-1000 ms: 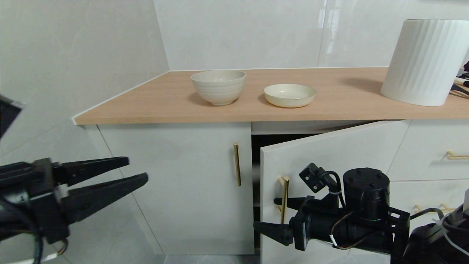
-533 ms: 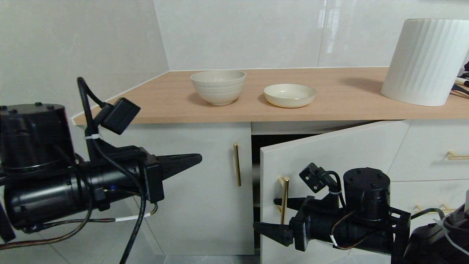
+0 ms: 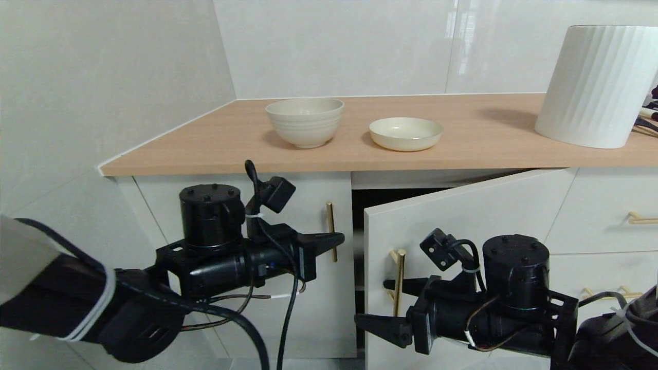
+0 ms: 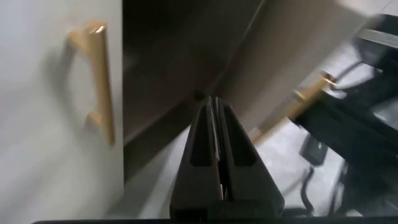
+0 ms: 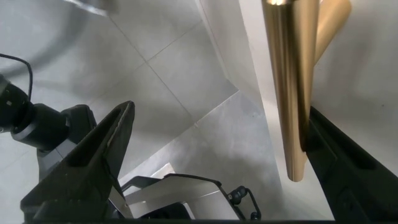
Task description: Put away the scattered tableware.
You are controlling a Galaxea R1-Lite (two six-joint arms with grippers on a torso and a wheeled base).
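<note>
A cream bowl (image 3: 305,122) and a shallow cream plate (image 3: 406,133) stand side by side on the wooden countertop (image 3: 216,149). Below it, the right cabinet door (image 3: 462,216) hangs partly ajar. My right gripper (image 3: 373,300) (image 5: 217,112) is open, its fingers on either side of that door's gold handle (image 3: 398,280) (image 5: 289,93). My left gripper (image 3: 339,238) (image 4: 213,106) is shut on nothing, its tip just in front of the left door's gold handle (image 3: 332,231) (image 4: 99,112), by the dark gap between the doors.
A tall white ribbed container (image 3: 596,85) stands at the counter's right end, with dark utensils (image 3: 647,121) behind it. Drawers with gold handles (image 3: 642,218) lie to the right. A tiled wall closes off the left side.
My left arm has swung in from the far left to the left door's handle, and its gripper has gone from open to shut. The right arm has stayed put.
</note>
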